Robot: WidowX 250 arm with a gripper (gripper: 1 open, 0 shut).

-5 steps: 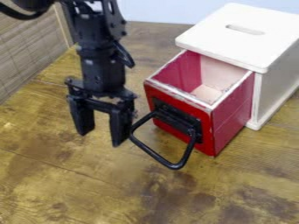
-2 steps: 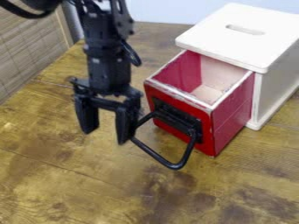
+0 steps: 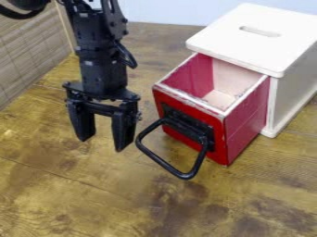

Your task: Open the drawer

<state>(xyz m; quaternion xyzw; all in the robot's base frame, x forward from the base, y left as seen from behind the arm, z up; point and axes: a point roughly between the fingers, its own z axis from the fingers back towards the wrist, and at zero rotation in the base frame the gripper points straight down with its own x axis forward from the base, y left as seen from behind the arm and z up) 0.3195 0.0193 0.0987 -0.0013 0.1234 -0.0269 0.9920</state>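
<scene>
The red drawer (image 3: 235, 118) stands pulled out of the white cabinet (image 3: 266, 46), its pale wooden inside showing from above. A black plate and a large black wire loop handle (image 3: 172, 153) hang off its front, the loop resting on the table. My black gripper (image 3: 104, 141) hangs just left of the loop, pointing down, its two fingers (image 3: 82, 122) apart. It is open, nothing sits between the fingers, and they stand clear of the handle.
The wooden tabletop (image 3: 87, 199) stretches in front and to the left. A woven panel (image 3: 28, 56) runs along the far left edge. The white cabinet has a slot (image 3: 260, 31) in its top.
The gripper has shifted slightly left, away from the loop handle. Its fingers stay apart and the drawer has not moved.
</scene>
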